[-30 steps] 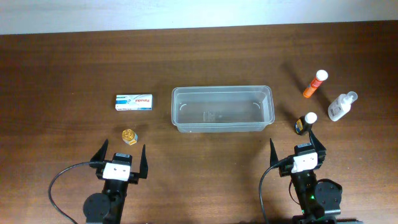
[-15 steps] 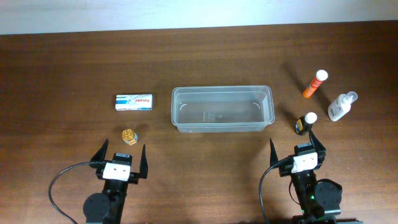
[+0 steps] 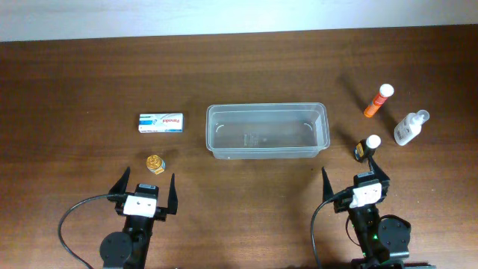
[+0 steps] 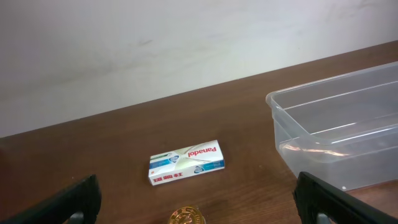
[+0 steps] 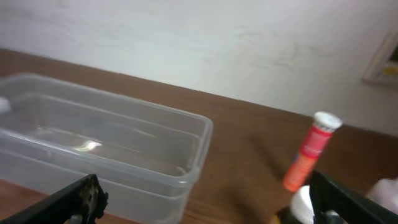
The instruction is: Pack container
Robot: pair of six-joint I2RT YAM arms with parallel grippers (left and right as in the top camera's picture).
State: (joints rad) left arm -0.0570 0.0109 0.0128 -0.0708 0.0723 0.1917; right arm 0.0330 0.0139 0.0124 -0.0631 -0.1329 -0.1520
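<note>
Centrally — container (image 3: 266, 109); white box (image 3: 160, 122) nearby

Seems a robotics lab; dark wooden table (image 3: 75, 90) against a bare white wall (image 4: 186, 37); cabled left arm (image 3: 127, 243) and right arm (image 3: 377, 233) mounted at the table's near edge.

Dark wood table (image 3: 75, 82); plain white wall (image 4: 155, 43) behind, possibly scuffed.

The table (image 3: 75, 90) was dark brown with wood grain. The container (image 3: 267, 107) was clear. The box (image 3: 160, 123) was white with blue-green patches and red lettering. The tube (image 3: 378, 101) was orange with a white cap; the small jar (image 3: 154, 163) had a gold lid.
</note>
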